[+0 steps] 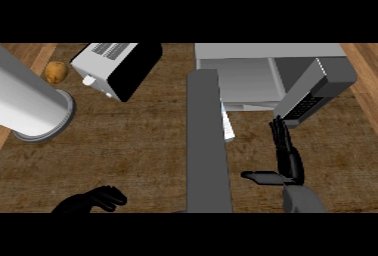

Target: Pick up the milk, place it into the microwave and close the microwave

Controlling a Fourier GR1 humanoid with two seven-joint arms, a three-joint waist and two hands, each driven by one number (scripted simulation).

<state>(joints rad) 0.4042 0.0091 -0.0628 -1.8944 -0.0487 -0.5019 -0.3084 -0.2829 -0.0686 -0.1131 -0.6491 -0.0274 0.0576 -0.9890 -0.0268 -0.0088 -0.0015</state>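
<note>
At 10 o'clock from your right hand [286, 155], whose fingers are straight, the white sliver behind the microwave [244, 75] door [207, 150] is probably the milk [228, 125], likely light, stiff and slick, so clasp its flat sides; your left hand [92, 201] is curled, holding nothing.

Dark brown wood-grain counter [140, 145] filled most of view. Lighter wooden strips ran along far left and far right edges. White toaster [111, 65] stood upper left, potato [55, 72] beside it. Large white cylinder [29, 102] lay at left.
</note>
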